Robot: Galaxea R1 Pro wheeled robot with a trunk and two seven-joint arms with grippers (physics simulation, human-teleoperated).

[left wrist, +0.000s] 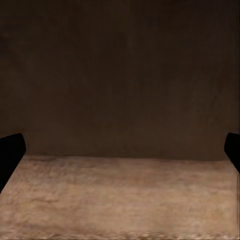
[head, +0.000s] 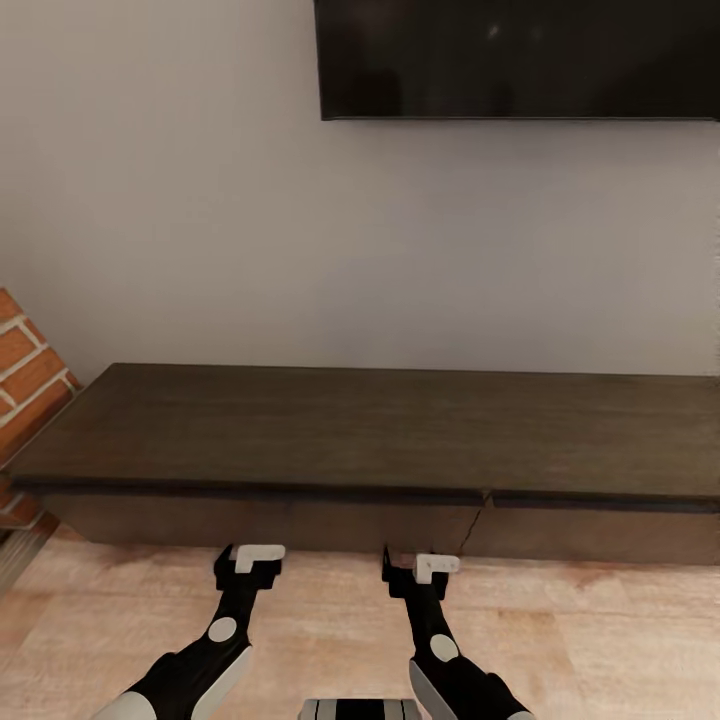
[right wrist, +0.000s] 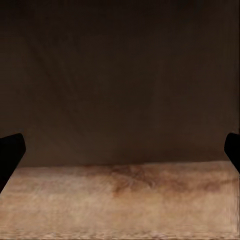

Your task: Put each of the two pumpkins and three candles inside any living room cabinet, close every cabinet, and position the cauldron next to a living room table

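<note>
Item: cabinet (head: pixel 380 425). Long, low, dark brown wood unit standing against the far wall, directly ahead of the robot and spanning almost the full width of the head view. Flat top, bare. Front faces plain and handleless; all appear shut, with one thin seam (head: pixel 478 520) just right of centre and slightly skewed.

Handling, judged: rigid, heavy, fixed in place; only the fronts should move. With no handles, purchase is likely to be had at a seam or under the overhanging top edge, by a fingertip hooked in or by pressing. Smooth wood may let the pads slip.

Left gripper (head: pixel 250 562): low, near the floor, just short of the cabinet front, left of centre; fingers spread wide, nothing held. In the left wrist view its fingertips (left wrist: pixel 11 150) sit at the frame's sides, dark front ahead.

Right gripper (head: pixel 420 570): likewise low, near the seam; fingers wide apart, empty.

Surroundings: pale wood floor (head: pixel 600 640), open around both arms. Brick column (head: pixel 30 380) at the cabinet's left end limits room there. Wall-mounted dark screen (head: pixel 520 55) well above the top.
</note>
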